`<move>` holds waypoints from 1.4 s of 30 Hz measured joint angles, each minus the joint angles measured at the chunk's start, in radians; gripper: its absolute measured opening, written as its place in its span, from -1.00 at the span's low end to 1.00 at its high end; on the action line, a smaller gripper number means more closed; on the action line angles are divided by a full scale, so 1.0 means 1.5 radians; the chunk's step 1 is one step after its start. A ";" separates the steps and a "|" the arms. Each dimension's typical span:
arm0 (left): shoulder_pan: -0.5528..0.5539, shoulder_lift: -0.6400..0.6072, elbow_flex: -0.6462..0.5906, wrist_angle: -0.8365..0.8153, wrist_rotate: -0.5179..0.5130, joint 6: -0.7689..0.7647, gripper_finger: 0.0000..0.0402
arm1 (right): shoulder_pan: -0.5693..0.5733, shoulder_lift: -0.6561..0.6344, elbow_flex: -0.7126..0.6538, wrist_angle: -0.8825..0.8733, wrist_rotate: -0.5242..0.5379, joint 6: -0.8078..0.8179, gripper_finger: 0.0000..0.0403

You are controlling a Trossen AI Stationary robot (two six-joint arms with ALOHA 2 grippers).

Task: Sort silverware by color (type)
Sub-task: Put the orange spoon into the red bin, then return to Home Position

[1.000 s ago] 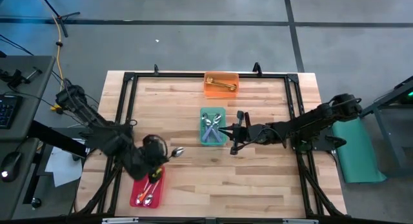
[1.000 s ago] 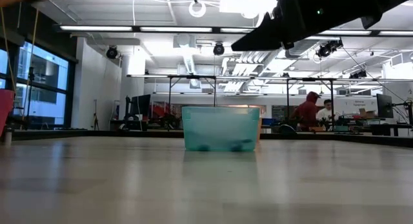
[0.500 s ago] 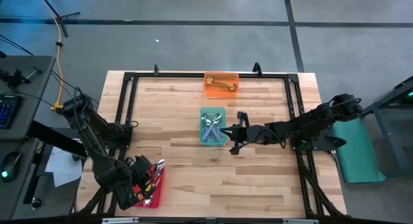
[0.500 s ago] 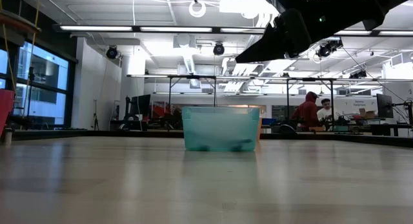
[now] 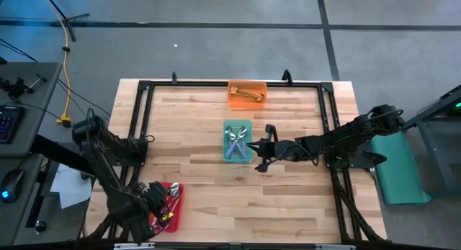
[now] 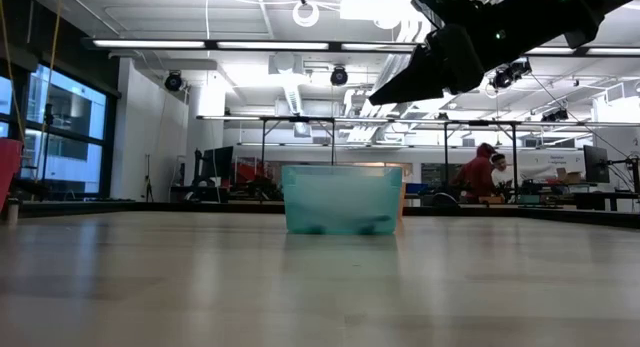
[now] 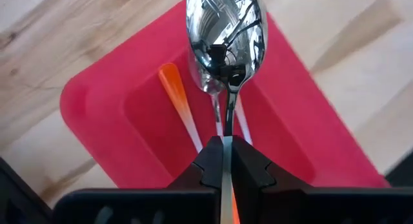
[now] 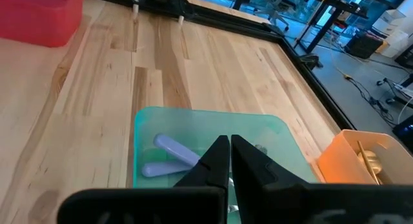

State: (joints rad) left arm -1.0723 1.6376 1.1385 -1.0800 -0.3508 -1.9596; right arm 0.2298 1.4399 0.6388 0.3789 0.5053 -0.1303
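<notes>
Spoon [image 7: 225, 37] pinched in left gripper [image 7: 225, 161] — apparently above red tray [image 7: 97, 108].

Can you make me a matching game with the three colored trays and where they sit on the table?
Things:
1. red tray
2. green tray
3. orange tray

Places:
A. at the table's far edge, holding gold spoons
B. near the table's middle, just ahead of the shut right gripper
C. at the near left corner, under the left gripper, which holds a spoon

Pairs: 1-C, 2-B, 3-A
</notes>
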 joint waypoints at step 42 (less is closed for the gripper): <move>0.097 -0.023 -0.105 0.176 0.171 0.262 -0.46 | 0.000 0.000 0.000 -0.026 -0.005 -0.016 -1.00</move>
State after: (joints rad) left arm -0.9261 1.6028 0.9806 -0.8153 -0.0941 -1.5668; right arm 0.2298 1.4403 0.6392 0.3404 0.4973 -0.1548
